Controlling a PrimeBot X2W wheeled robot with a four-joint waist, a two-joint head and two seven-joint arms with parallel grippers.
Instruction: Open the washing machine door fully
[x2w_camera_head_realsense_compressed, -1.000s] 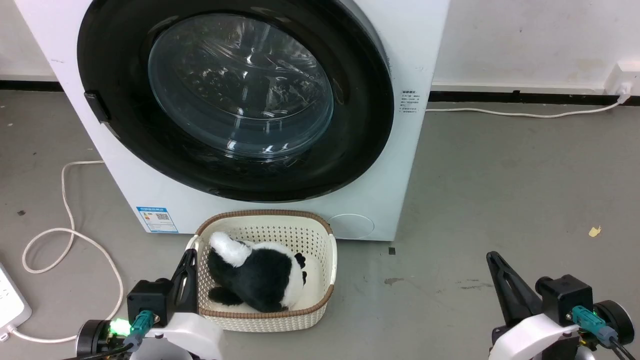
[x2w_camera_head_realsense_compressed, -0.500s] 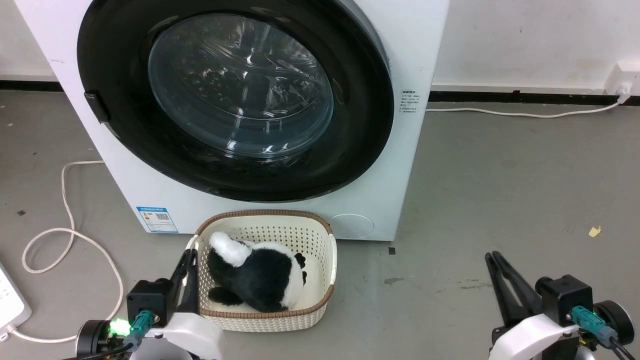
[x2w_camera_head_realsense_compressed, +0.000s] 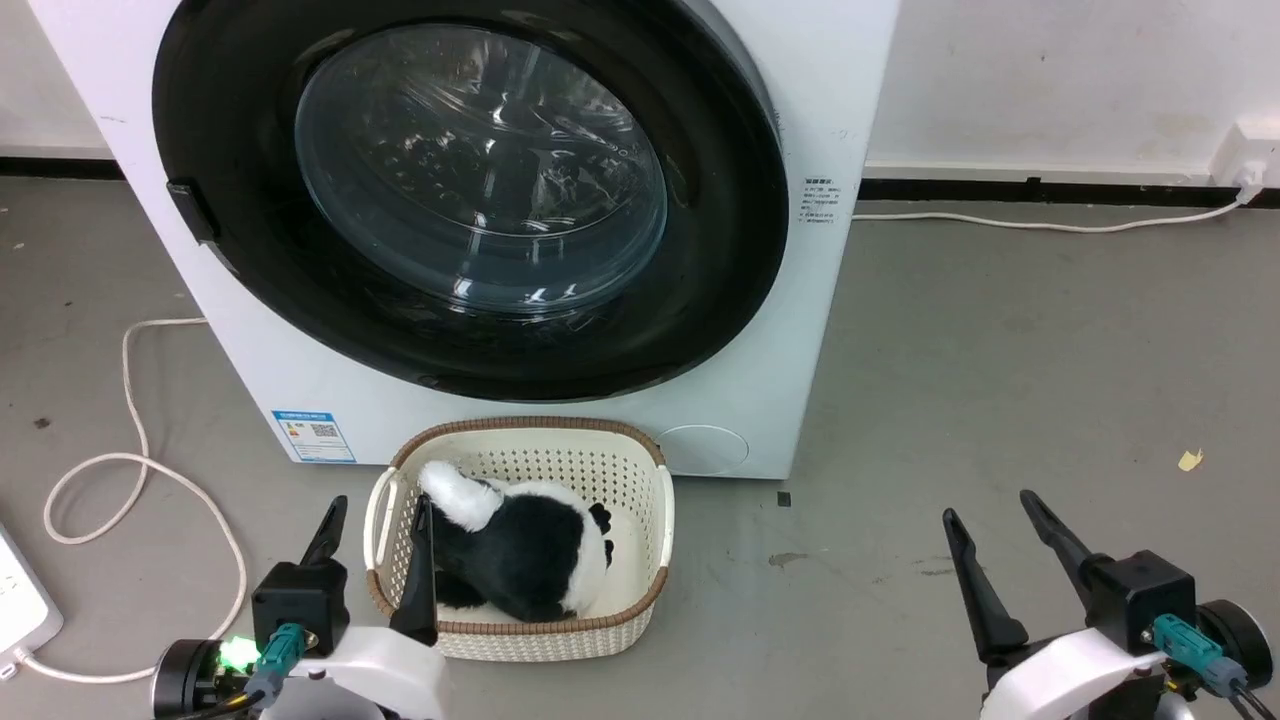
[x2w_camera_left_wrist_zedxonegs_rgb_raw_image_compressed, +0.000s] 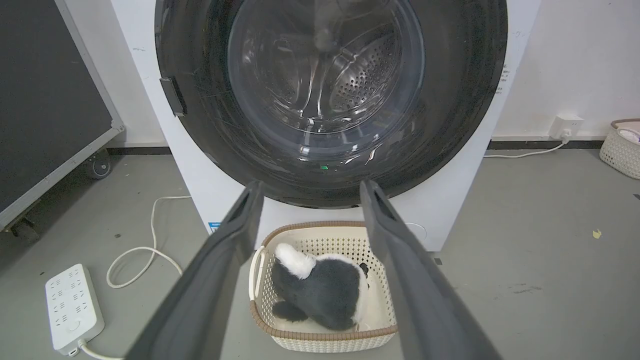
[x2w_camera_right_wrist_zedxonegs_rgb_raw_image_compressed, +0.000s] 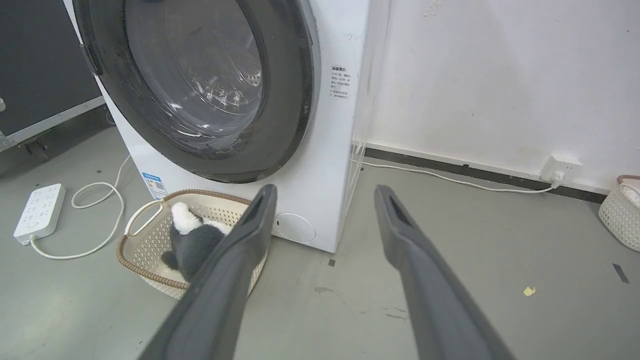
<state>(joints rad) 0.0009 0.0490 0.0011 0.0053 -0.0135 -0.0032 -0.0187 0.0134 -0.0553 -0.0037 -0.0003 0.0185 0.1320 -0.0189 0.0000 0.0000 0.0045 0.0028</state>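
The washing machine door (x2w_camera_head_realsense_compressed: 480, 170) is a big glossy black ring with a bulging glass centre, and it lies flat against the white washer (x2w_camera_head_realsense_compressed: 830, 120). A small black latch (x2w_camera_head_realsense_compressed: 192, 212) sits on its left edge. It also appears in the left wrist view (x2w_camera_left_wrist_zedxonegs_rgb_raw_image_compressed: 330, 85) and, at an angle, in the right wrist view (x2w_camera_right_wrist_zedxonegs_rgb_raw_image_compressed: 200, 85). My left gripper (x2w_camera_head_realsense_compressed: 382, 498) is open low at the lower left, well short of the door, its fingers either side of the basket's near-left rim. My right gripper (x2w_camera_head_realsense_compressed: 988, 504) is open over bare floor at the lower right. Both hold nothing (x2w_camera_left_wrist_zedxonegs_rgb_raw_image_compressed: 311, 183) (x2w_camera_right_wrist_zedxonegs_rgb_raw_image_compressed: 326, 188).
A cream basket (x2w_camera_head_realsense_compressed: 655, 470) holding a black-and-white plush (x2w_camera_head_realsense_compressed: 520, 545) stands on the floor against the washer's front. Nearby are a small round white flap (x2w_camera_head_realsense_compressed: 703, 450), a looping white cable (x2w_camera_head_realsense_compressed: 130, 400), a power strip (x2w_camera_left_wrist_zedxonegs_rgb_raw_image_compressed: 72, 307), a wheeled dark panel (x2w_camera_left_wrist_zedxonegs_rgb_raw_image_compressed: 45, 100) and a second basket (x2w_camera_left_wrist_zedxonegs_rgb_raw_image_compressed: 620, 147) by the wall.
Both grippers have gone from shut to open, their fingers spreading apart. The door has not moved.
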